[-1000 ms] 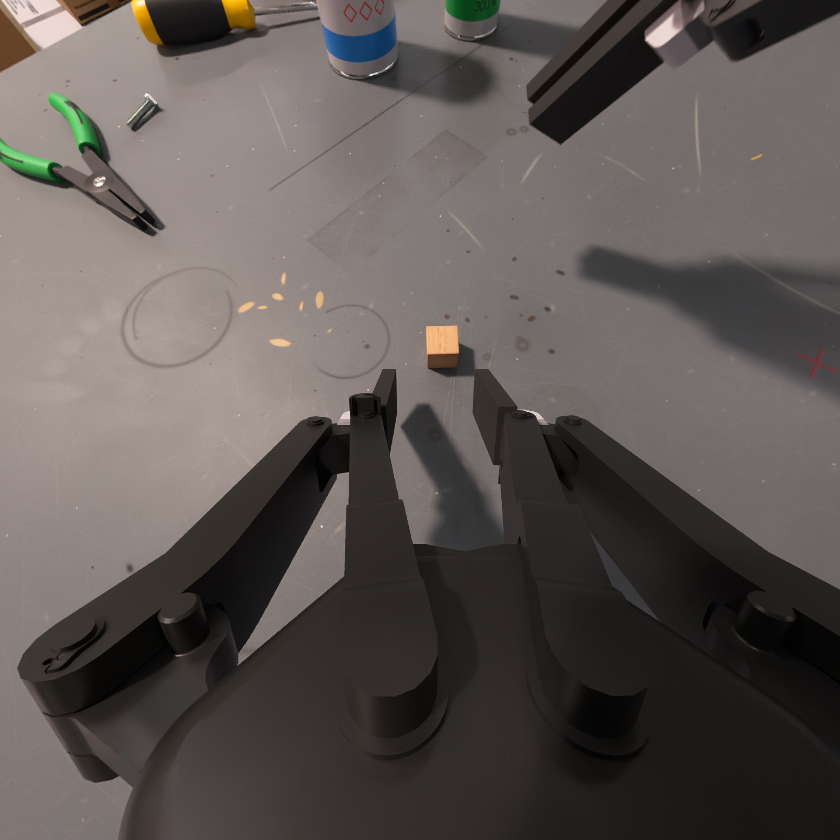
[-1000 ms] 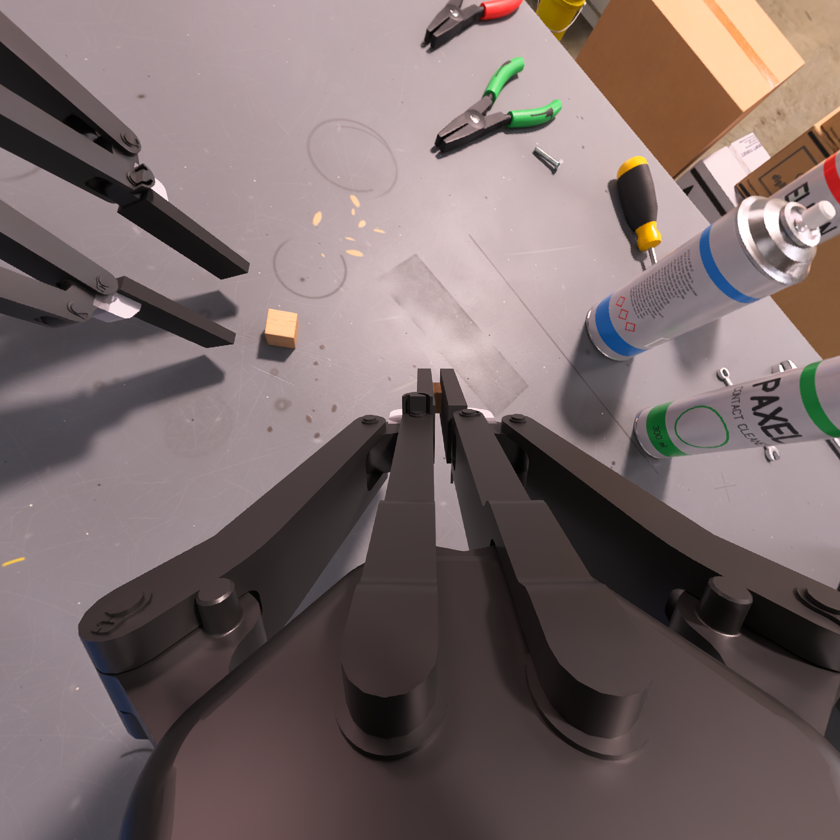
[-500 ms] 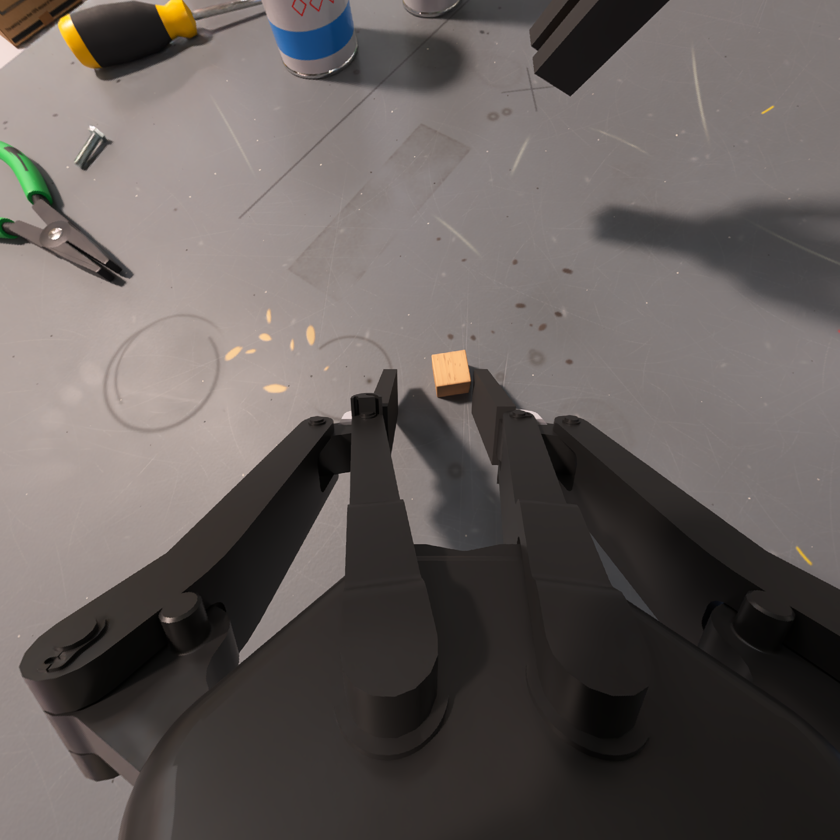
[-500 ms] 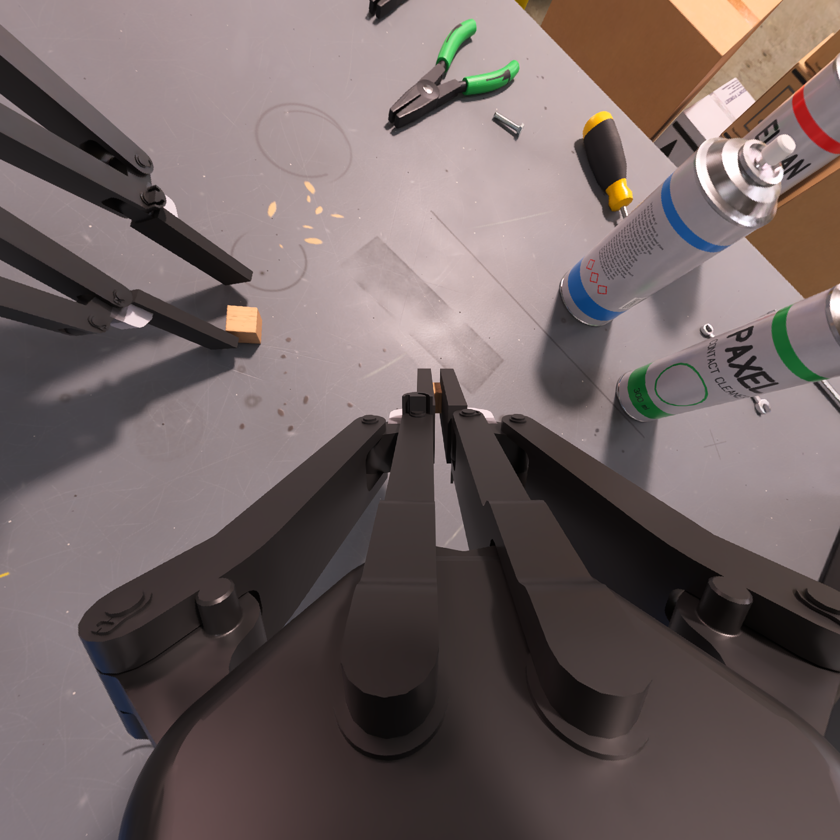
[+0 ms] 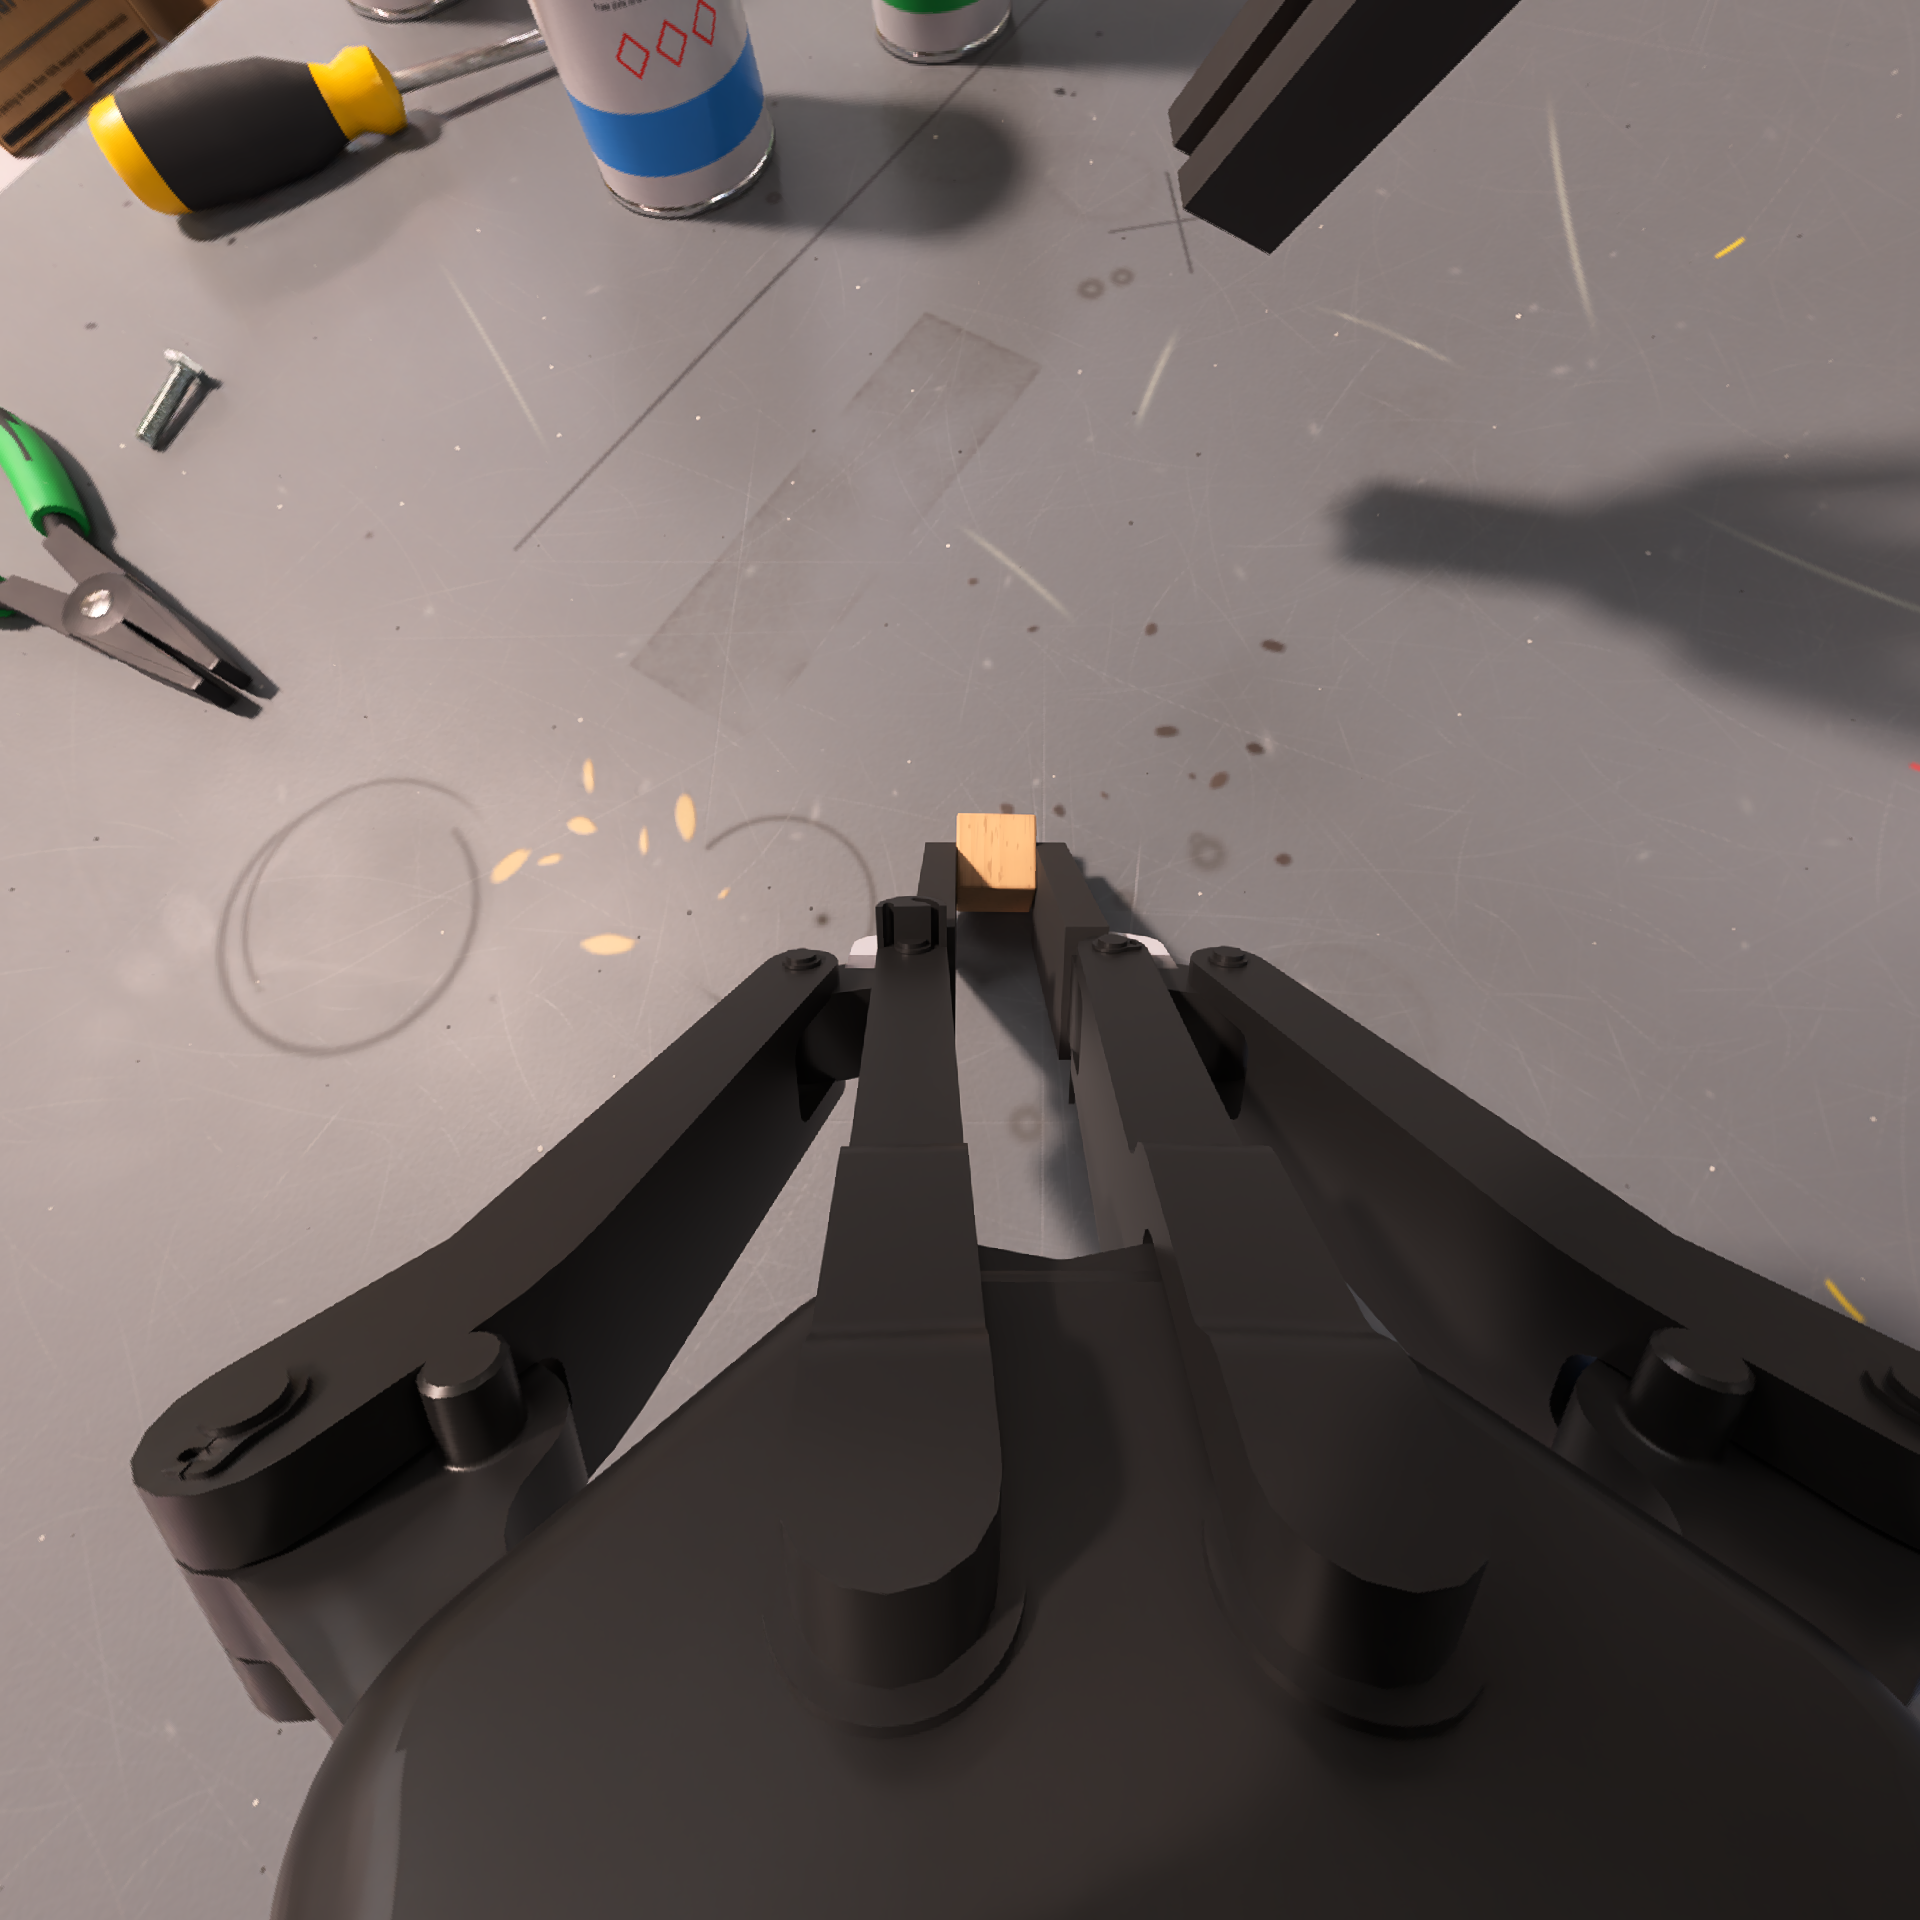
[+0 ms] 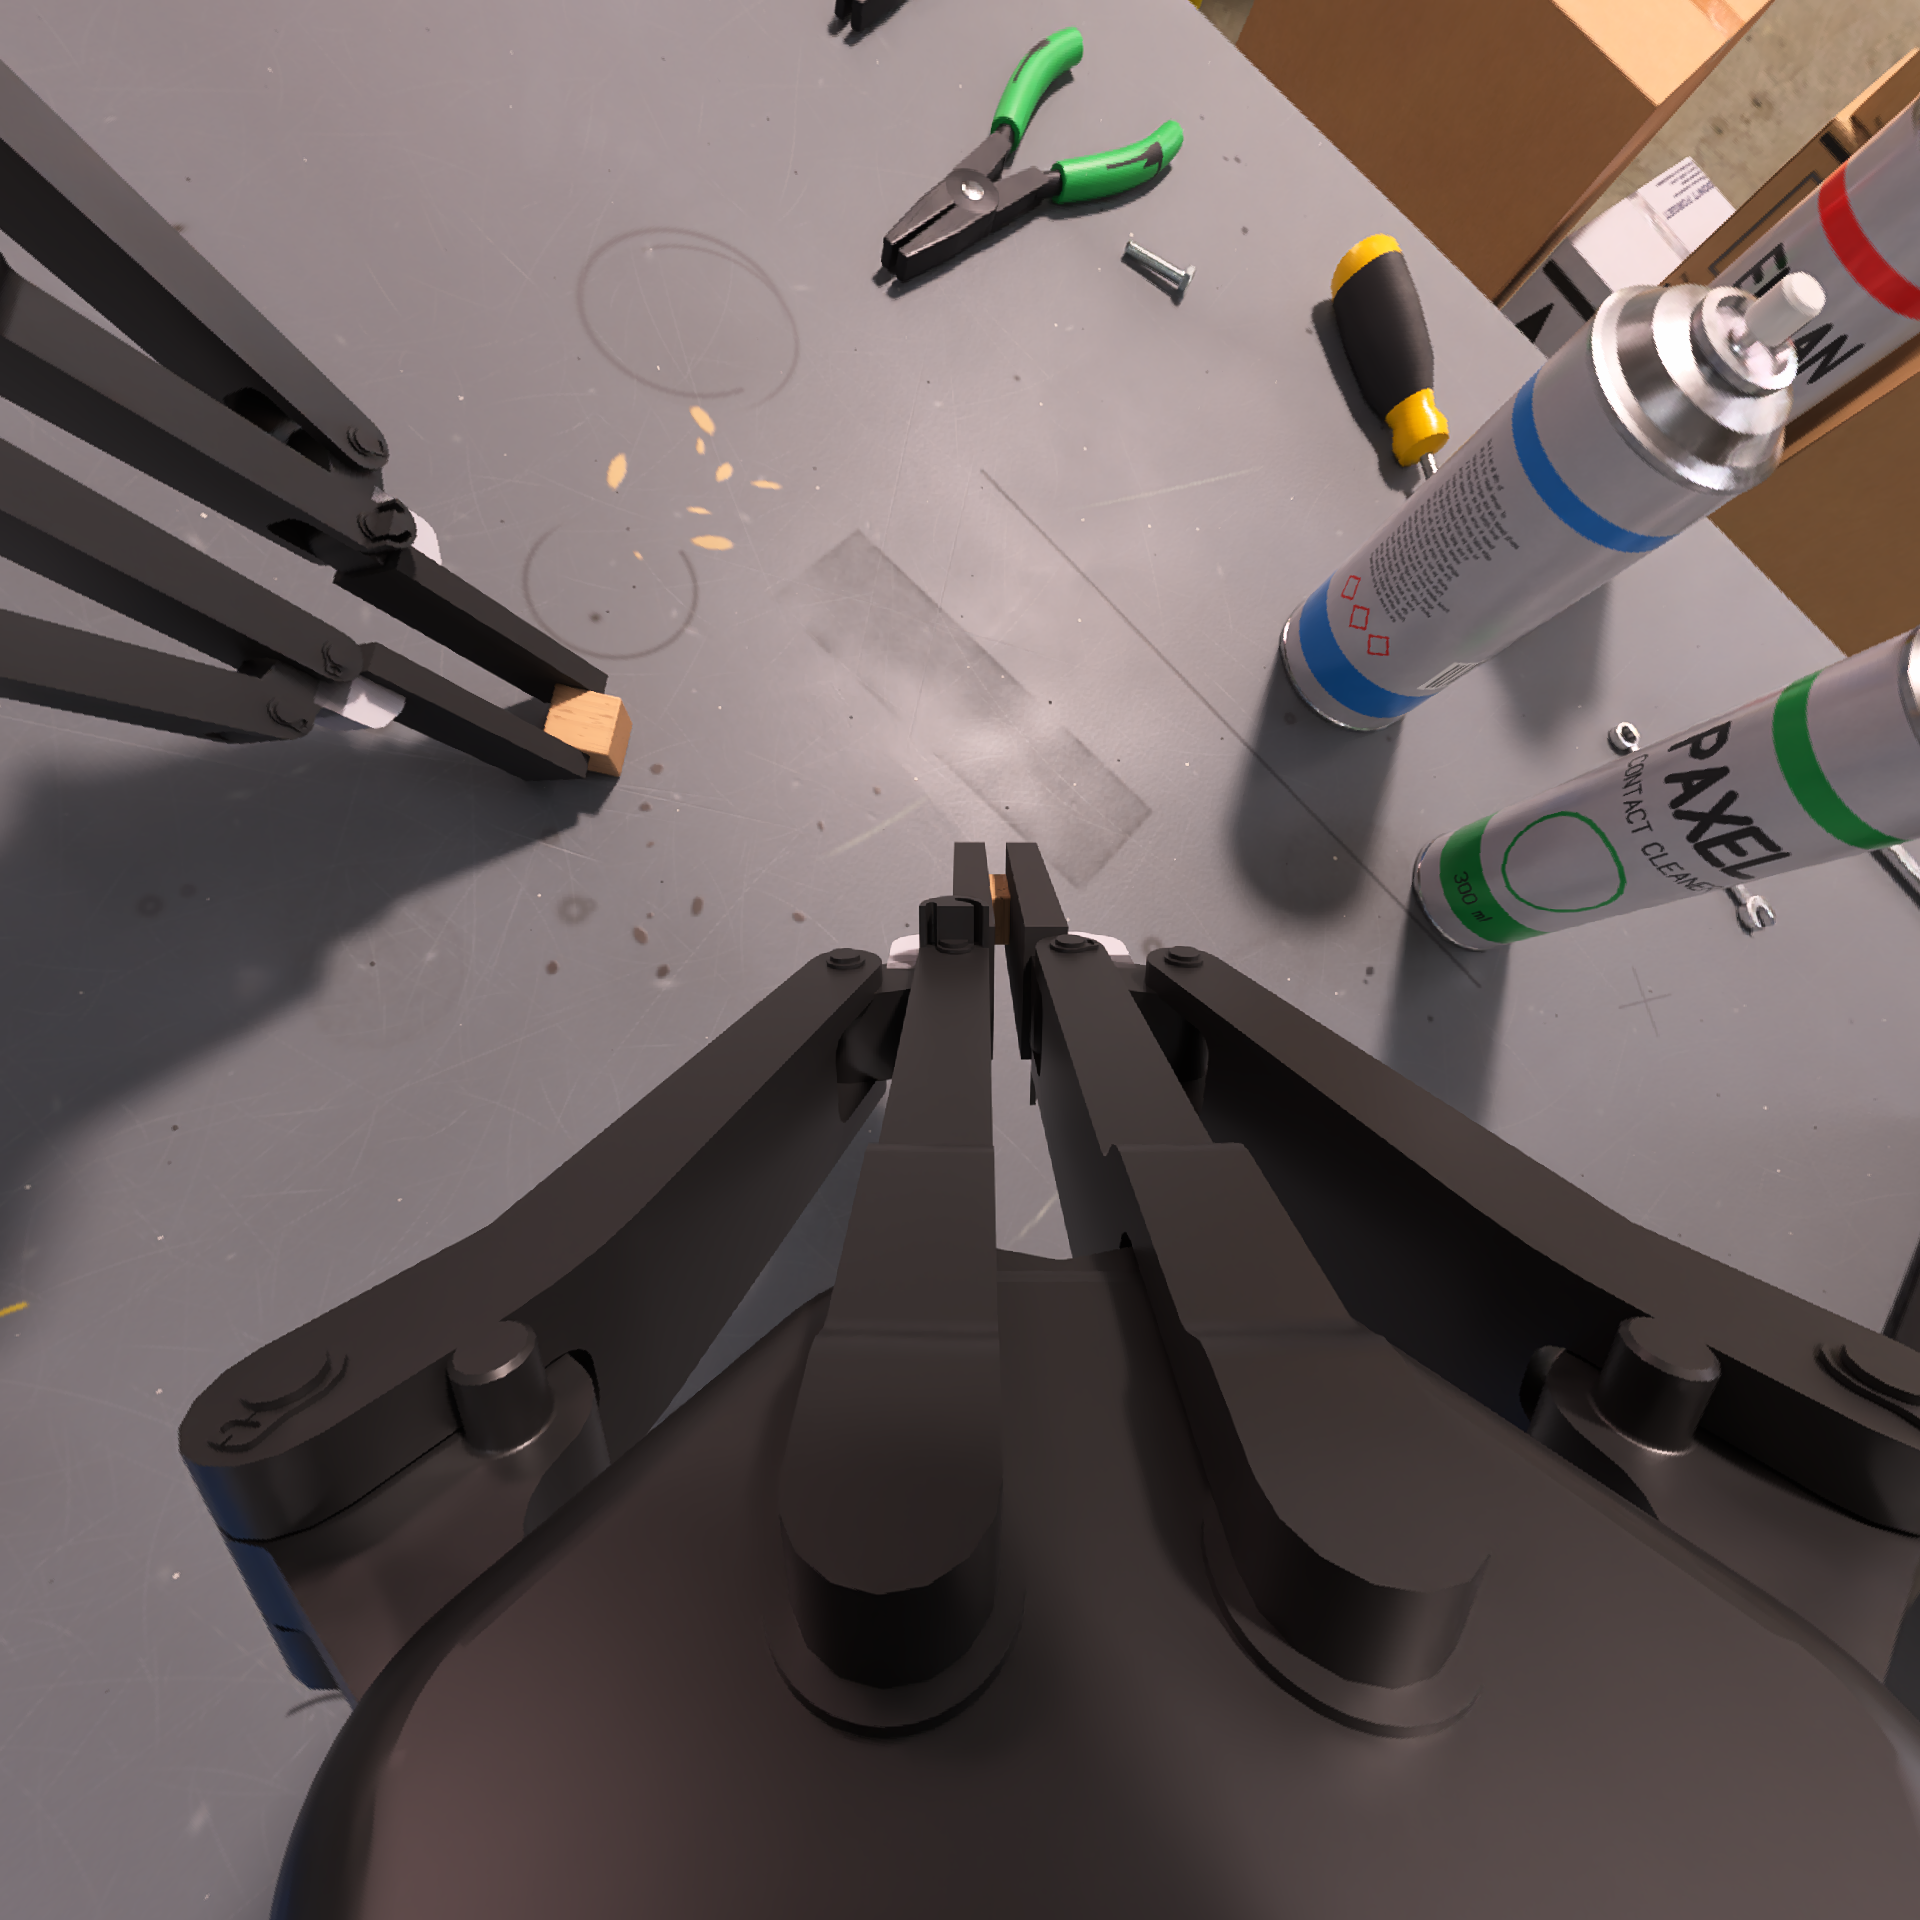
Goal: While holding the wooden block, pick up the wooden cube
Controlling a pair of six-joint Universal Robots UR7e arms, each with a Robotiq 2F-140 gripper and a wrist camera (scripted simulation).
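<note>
The small light wooden cube [image 5: 995, 860] sits between the fingertips of my left gripper [image 5: 995, 873], which is shut on it at the grey table [image 5: 1351, 935]. In the right wrist view the cube [image 6: 592, 727] shows at the ends of the left gripper's fingers [image 6: 499, 707], low at the table surface. My right gripper [image 6: 1000, 883] is shut on a thin wooden block [image 6: 1001, 900], of which only a sliver shows between the pads. It hovers above the table. Its fingers [image 5: 1278, 156] show at the top right of the left wrist view.
A blue-banded spray can [image 6: 1507, 520] and a green-banded can [image 6: 1662, 821] stand at the right. A black-and-yellow screwdriver [image 5: 239, 125], green-handled pliers [image 6: 1018, 177] and a bolt [image 5: 171, 400] lie on the table. Cardboard boxes [image 6: 1455, 104] stand beyond the table edge.
My left gripper has moved forward and down around the cube and shut on it. The right gripper has stayed shut on the block and drifted a little.
</note>
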